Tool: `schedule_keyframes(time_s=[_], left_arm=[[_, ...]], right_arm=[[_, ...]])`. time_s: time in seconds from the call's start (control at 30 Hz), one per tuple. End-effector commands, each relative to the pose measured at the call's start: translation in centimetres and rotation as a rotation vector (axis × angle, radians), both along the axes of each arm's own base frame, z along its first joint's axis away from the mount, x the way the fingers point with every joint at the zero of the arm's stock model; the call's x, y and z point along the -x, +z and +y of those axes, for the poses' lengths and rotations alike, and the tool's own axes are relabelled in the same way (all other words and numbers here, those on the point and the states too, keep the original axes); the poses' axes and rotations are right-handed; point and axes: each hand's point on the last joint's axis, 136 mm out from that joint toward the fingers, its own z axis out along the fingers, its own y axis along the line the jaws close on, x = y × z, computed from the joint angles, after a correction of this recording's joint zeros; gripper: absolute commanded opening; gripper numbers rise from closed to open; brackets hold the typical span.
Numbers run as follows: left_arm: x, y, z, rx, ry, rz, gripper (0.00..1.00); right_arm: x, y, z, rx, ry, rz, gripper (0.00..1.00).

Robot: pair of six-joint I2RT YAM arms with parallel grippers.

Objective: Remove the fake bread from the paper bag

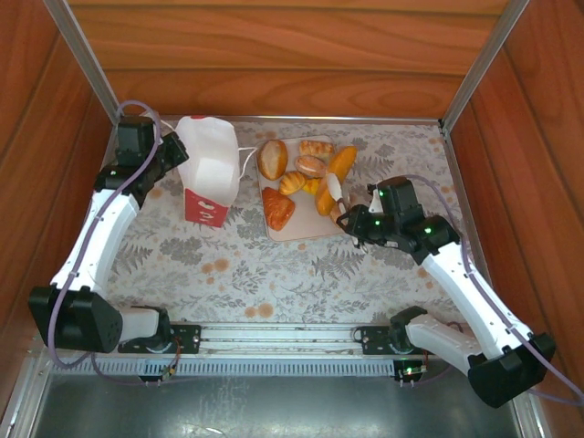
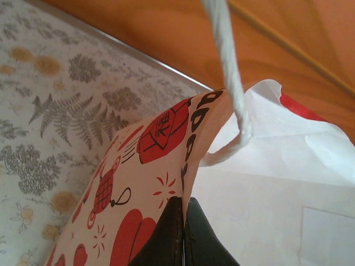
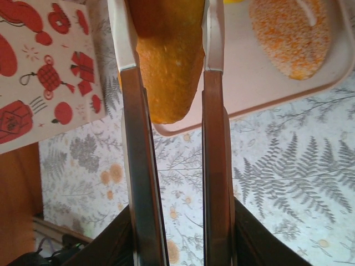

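Observation:
The paper bag (image 1: 208,169) stands upright at the back left, white above and red below. My left gripper (image 1: 179,151) is shut on the bag's top edge (image 2: 138,183); its black fingertips (image 2: 183,213) pinch the paper just below the white cord handle (image 2: 227,72). Several pieces of fake bread (image 1: 292,182) lie on the beige tray (image 1: 301,230). My right gripper (image 1: 338,199) is shut on white-tipped tongs, with an elongated golden loaf (image 3: 169,61) between their long arms (image 3: 128,111) at the tray's near right edge. I cannot see inside the bag.
A sugar-crusted oval pastry (image 3: 288,36) lies on the tray (image 3: 260,94) just right of the tongs. Wooden walls (image 1: 292,64) enclose the floral table (image 1: 274,274) on three sides. The bag's red-printed side (image 3: 44,66) is left of the tray.

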Motion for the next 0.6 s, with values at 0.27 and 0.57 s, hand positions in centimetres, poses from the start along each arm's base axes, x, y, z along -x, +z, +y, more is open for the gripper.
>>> schedule_keyframes(time_s=[0.27, 0.57], left_arm=[[-2.1, -1.2, 0.5, 0.098, 0.041, 0.074, 0.00], [-1.7, -2.9, 1.1, 0.137, 0.060, 0.121, 0.13]], right_arm=[[-1.9, -1.0, 2.6, -0.249, 0.082, -0.012, 0.08], [-3.2, -3.2, 3.9, -0.315, 0.120, 0.028, 0.20]])
